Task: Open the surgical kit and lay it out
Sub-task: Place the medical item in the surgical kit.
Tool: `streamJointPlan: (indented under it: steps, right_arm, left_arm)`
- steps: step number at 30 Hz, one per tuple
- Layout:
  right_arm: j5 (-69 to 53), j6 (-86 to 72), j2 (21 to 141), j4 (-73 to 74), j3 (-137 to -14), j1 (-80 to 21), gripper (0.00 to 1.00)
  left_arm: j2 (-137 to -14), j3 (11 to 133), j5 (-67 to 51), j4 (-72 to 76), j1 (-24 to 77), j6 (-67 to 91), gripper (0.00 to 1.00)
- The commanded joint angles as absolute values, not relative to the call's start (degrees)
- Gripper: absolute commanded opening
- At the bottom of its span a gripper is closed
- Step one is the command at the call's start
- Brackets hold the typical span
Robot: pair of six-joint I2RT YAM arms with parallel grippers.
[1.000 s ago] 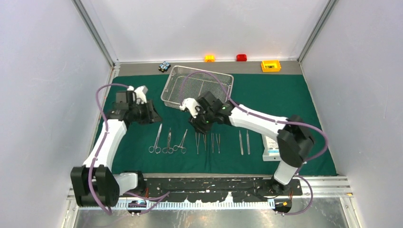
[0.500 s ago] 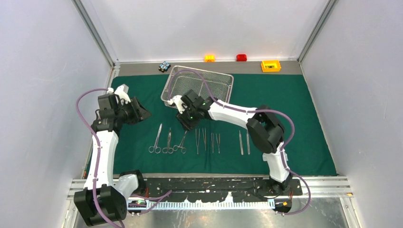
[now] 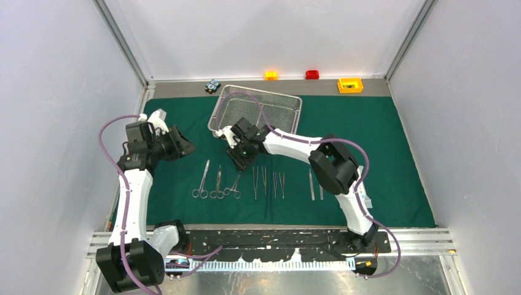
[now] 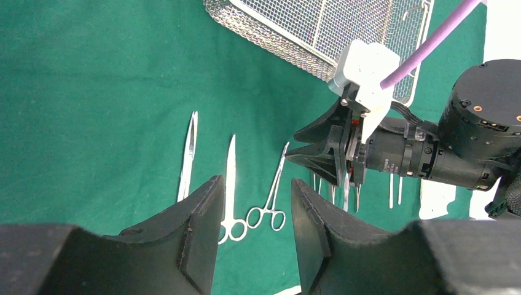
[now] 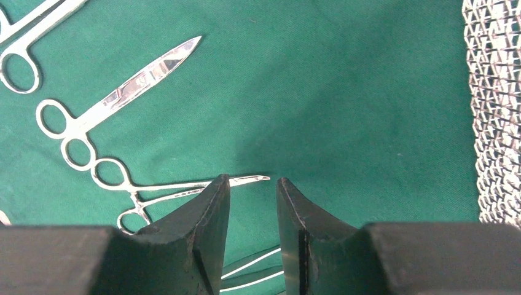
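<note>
Right tool near three ringed instruments

Robot lab cell, white panel walls, aluminium frame posts

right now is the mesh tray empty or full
Empty, as far as shows: the mesh tray has a bare floor, and the instruments lie in a row on the green drape.
</note>
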State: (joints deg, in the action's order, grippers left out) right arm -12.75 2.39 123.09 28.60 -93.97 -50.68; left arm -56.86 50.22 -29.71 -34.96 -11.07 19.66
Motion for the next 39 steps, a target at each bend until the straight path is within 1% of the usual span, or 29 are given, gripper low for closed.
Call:
streamJointPlan:
  steps: [1, 6, 16, 25, 39]
  right_arm:
    - [-14.89, 1.58, 123.58, 28.34, -96.6, -50.94, 0.38]
    - [-15.19, 1.91, 124.53, 28.7, -97.13, -50.86, 0.34]
    - [-15.11, 2.26, 125.22, 28.9, -97.54, -50.88, 0.33]
    - [-15.92, 2.37, 125.66, 29.3, -98.02, -50.88, 0.3]
    - [-17.18, 2.55, 125.86, 29.98, -98.69, -50.98, 0.28]
  left_arm:
    - [-55.55, 51.26, -31.29, -32.65, -11.57, 20.46, 0.46]
    - [-55.5, 51.32, -31.24, -32.72, -11.56, 20.49, 0.46]
    - [-55.46, 51.24, -31.53, -32.65, -11.53, 20.44, 0.46]
    - [-55.37, 51.03, -31.63, -32.53, -11.54, 20.4, 0.46]
    - [-55.2, 50.83, -31.63, -32.44, -11.52, 20.39, 0.46]
